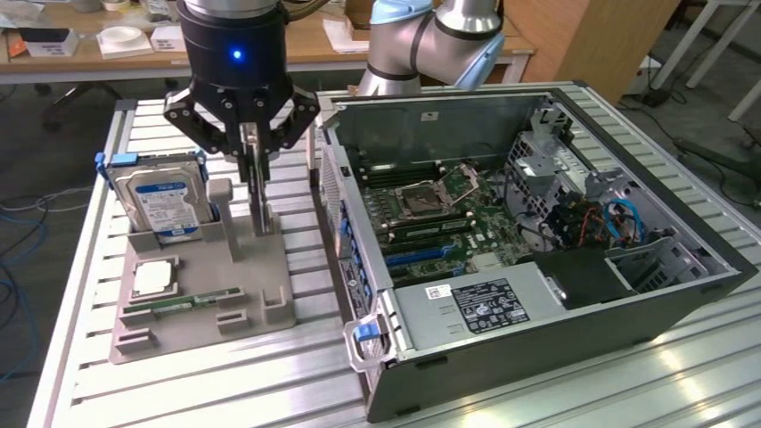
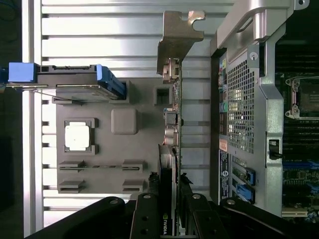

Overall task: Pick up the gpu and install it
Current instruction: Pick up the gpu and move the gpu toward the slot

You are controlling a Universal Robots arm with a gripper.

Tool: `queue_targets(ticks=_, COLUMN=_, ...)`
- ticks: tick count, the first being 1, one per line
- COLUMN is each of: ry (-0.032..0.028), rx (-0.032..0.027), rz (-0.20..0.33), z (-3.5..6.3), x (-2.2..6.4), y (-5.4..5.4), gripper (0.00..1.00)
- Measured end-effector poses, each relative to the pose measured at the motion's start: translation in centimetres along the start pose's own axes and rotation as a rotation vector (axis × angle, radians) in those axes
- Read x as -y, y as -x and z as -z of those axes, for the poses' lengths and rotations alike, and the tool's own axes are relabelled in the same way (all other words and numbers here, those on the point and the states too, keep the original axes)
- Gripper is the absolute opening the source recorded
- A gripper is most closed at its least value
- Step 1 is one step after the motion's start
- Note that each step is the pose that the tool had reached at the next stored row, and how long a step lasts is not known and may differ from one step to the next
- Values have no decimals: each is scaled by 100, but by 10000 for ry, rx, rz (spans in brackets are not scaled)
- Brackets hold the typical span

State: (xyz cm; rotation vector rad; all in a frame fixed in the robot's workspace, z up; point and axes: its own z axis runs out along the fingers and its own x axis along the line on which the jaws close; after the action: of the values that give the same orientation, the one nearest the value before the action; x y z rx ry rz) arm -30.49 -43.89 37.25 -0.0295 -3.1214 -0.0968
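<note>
At the exterior view's left, a blue-labelled hard drive [image 1: 160,201] stands on edge in the grey parts holder [image 1: 262,276]. A CPU [image 1: 155,278] lies flat and a green memory stick [image 1: 178,306] stands on edge in front of it. The arm points straight down over the holder, its gripper [image 1: 252,160] clenched on the top edge of the gpu [image 1: 259,209] — upright, edge-on, its lower end at the holder's post; whether it is seated or lifted I cannot tell. To the right lies the open computer case [image 1: 535,357], motherboard [image 1: 458,209] exposed.
</note>
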Motion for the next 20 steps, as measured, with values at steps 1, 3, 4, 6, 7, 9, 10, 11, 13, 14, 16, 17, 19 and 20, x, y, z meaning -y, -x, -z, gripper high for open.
queue_targets(ticks=1, ry=1, rx=1, rz=0, z=0, x=0, y=0, gripper=26)
queue_targets(ticks=3, ry=1, rx=1, rz=0, z=0, x=0, y=0, gripper=26)
queue_targets(ticks=4, ry=0, rx=0, rz=1, z=1, x=0, y=0, gripper=26)
queue_targets(ticks=6, ry=0, rx=-1, rz=0, z=2, x=0, y=0, gripper=26)
queue_targets(ticks=7, ry=-1, rx=-1, rz=0, z=4, x=0, y=0, gripper=26)
queue_targets(ticks=9, ry=0, rx=-1, rz=0, z=9, x=0, y=0, gripper=26)
queue_targets(ticks=10, ry=0, rx=-1, rz=0, z=14, x=-1, y=0, gripper=26)
queue_targets(ticks=11, ry=0, rx=-1, rz=0, z=20, x=-1, y=0, gripper=26)
queue_targets(ticks=13, ry=0, rx=-1, rz=0, z=35, x=-2, y=-1, gripper=26)
queue_targets(ticks=14, ry=1, rx=0, rz=0, z=42, x=-3, y=-1, gripper=26)
queue_targets(ticks=16, ry=2, rx=0, rz=0, z=56, x=-3, y=-1, gripper=26)
queue_targets(ticks=17, ry=1, rx=0, rz=0, z=62, x=-4, y=-1, gripper=26)
queue_targets(ticks=19, ry=1, rx=-1, rz=0, z=77, x=-5, y=-1, gripper=26)
queue_targets(ticks=20, ry=3, rx=-1, rz=0, z=85, x=-5, y=-2, gripper=26)
